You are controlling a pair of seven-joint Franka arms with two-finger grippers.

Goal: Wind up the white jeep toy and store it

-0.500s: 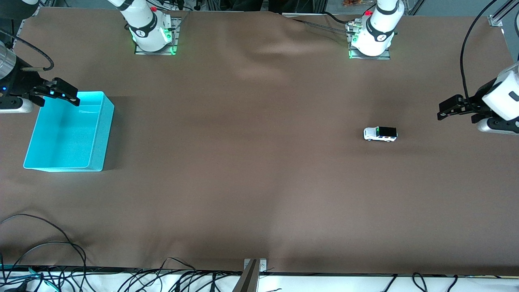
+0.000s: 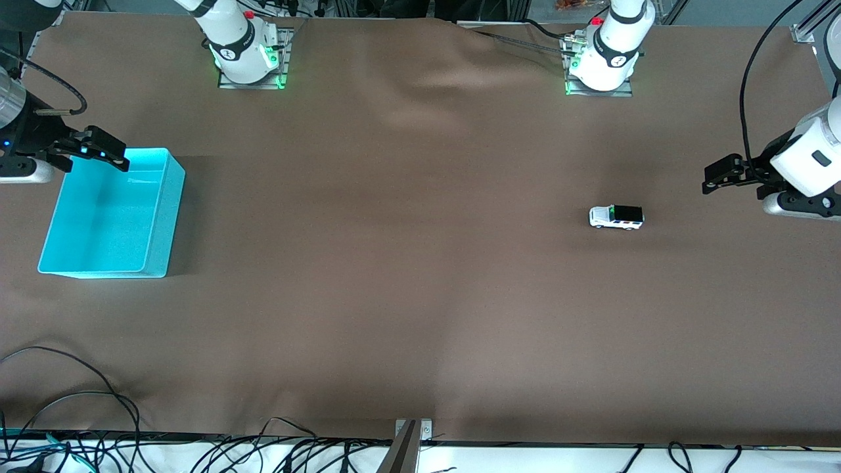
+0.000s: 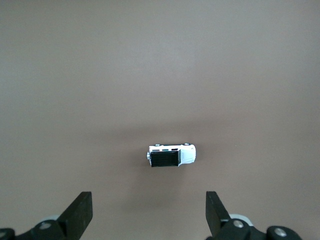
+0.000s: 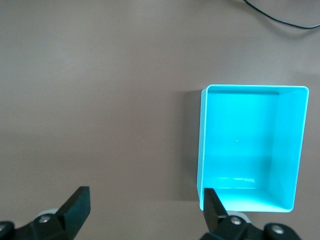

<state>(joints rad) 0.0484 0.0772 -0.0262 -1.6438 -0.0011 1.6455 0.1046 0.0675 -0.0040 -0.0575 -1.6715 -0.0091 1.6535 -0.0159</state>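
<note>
The white jeep toy [image 2: 616,217] with its black roof stands on its wheels on the brown table cloth, toward the left arm's end; the left wrist view shows the white jeep toy [image 3: 171,155] too. My left gripper [image 2: 715,176] hangs open in the air over the table's end, apart from the jeep, with nothing between its fingers [image 3: 80,214]. My right gripper [image 2: 105,151] is open and empty over the corner of the cyan bin [image 2: 167,217]. In the right wrist view the cyan bin [image 4: 202,150] lies beside one of the fingers [image 4: 214,206].
The cyan bin is empty and stands toward the right arm's end of the table. Black cables [image 2: 79,401] trail along the table edge nearest the front camera. A metal bracket [image 2: 407,447] sits at that edge's middle. The cloth is rumpled [image 2: 433,79] between the arm bases.
My left gripper has barely moved. The right gripper, the jeep and the bin have not moved.
</note>
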